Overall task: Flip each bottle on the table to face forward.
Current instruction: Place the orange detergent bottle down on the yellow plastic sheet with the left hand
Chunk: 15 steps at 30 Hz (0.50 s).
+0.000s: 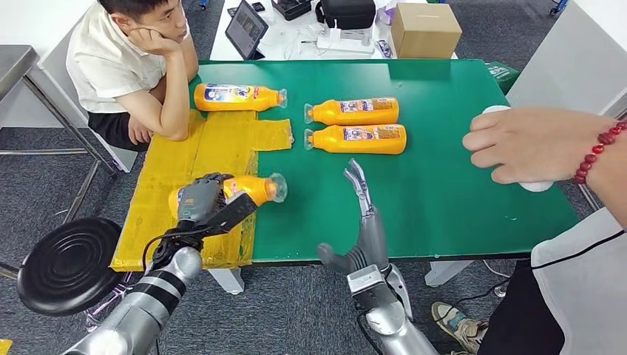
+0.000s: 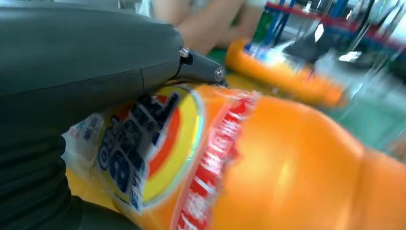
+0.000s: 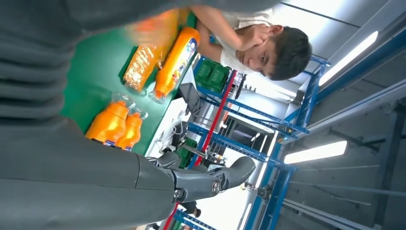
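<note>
Several orange bottles with clear caps lie on their sides on the green table (image 1: 444,192). My left hand (image 1: 201,201) grips the nearest bottle (image 1: 255,188) over the yellow patch; the left wrist view shows its label and orange body (image 2: 268,167) up close against my palm. Another bottle (image 1: 238,97) lies at the far left, also seen from the right wrist (image 3: 176,60). Two more bottles (image 1: 353,111) (image 1: 358,138) lie side by side near the middle, caps pointing left. My right hand (image 1: 362,222) is at the table's near edge, fingers stretched out, holding nothing.
A person (image 1: 137,59) sits leaning on the far left corner. Another person's hand (image 1: 529,144) with a red bead bracelet rests on a white object at the right edge. A black stool (image 1: 68,262) stands by my left arm. A cardboard box (image 1: 425,29) sits beyond the table.
</note>
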Each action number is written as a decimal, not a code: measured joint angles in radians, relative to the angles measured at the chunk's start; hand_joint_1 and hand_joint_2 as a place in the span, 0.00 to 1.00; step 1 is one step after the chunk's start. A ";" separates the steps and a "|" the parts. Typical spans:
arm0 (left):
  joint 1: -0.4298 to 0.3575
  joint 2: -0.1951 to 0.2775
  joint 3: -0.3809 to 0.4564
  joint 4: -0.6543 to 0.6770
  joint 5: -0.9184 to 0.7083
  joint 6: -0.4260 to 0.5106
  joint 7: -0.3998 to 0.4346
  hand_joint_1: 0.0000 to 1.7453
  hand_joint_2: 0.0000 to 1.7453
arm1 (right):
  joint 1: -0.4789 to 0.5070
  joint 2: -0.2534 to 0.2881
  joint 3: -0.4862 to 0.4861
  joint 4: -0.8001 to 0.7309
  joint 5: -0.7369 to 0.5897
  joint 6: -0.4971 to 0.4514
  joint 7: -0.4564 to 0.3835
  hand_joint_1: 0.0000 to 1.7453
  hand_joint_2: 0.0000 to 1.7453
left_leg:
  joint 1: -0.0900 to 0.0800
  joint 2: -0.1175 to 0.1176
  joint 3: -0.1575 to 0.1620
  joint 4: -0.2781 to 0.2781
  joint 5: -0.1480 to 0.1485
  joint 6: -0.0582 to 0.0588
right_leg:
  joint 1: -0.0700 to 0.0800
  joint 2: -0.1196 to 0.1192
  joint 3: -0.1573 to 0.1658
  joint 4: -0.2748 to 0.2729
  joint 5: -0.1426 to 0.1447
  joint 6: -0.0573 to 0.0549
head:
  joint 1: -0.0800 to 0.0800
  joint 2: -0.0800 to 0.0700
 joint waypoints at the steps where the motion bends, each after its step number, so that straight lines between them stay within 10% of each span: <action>1: -0.017 -0.005 -0.008 0.039 -0.021 -0.008 0.019 0.84 1.00 | 0.000 0.001 0.000 -0.001 -0.002 0.002 0.000 0.00 0.00 | 0.000 0.000 0.000 0.000 0.000 0.000 | 0.000 0.000 0.000 0.000 0.000 0.000 | 0.000 0.000; 11: -0.124 -0.028 -0.037 0.241 -0.058 0.028 0.106 0.75 1.00 | -0.001 0.012 0.000 -0.001 -0.014 0.012 0.000 0.00 0.00 | 0.000 0.001 0.001 0.000 0.000 0.000 | 0.000 0.000 0.001 0.000 0.000 0.000 | 0.000 0.000; 15: -0.142 -0.031 -0.038 0.278 -0.065 0.028 0.135 0.17 1.00 | -0.001 0.014 0.000 0.000 -0.031 0.019 0.000 0.00 0.00 | 0.000 0.001 0.002 0.000 0.000 0.000 | 0.000 0.001 0.001 0.001 0.000 0.000 | 0.000 0.000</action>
